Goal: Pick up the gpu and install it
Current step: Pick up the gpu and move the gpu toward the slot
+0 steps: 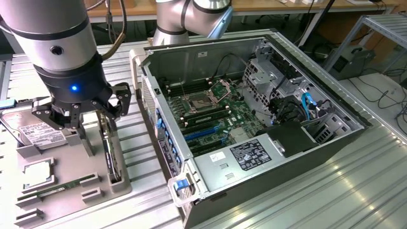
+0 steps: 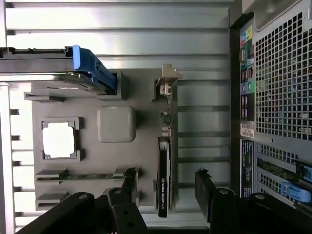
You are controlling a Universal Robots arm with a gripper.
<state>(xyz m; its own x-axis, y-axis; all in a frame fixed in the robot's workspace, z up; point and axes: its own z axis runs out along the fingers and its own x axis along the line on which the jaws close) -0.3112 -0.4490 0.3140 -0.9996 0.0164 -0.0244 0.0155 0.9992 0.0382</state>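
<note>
Exterior view: fingertips of black gripper (image 1: 95, 128) partly masked by own linkage. Silver hard drive with white label (image 1: 32, 133) cut by picture edge. Narrow gap between grey moulded tray (image 1: 70, 202) and open black computer case (image 1: 254, 119). Flat dark gpu (image 1: 113, 157) upright on edge in tray slot, just under gripper.

Wrist view: gpu (image 2: 164, 161) seen edge-on, faces hidden; silver end bracket (image 2: 168, 78) at far end. Perforated case wall near. Black fingers (image 2: 129, 183) spread wide, straddling gpu, clear of both sides.
</note>
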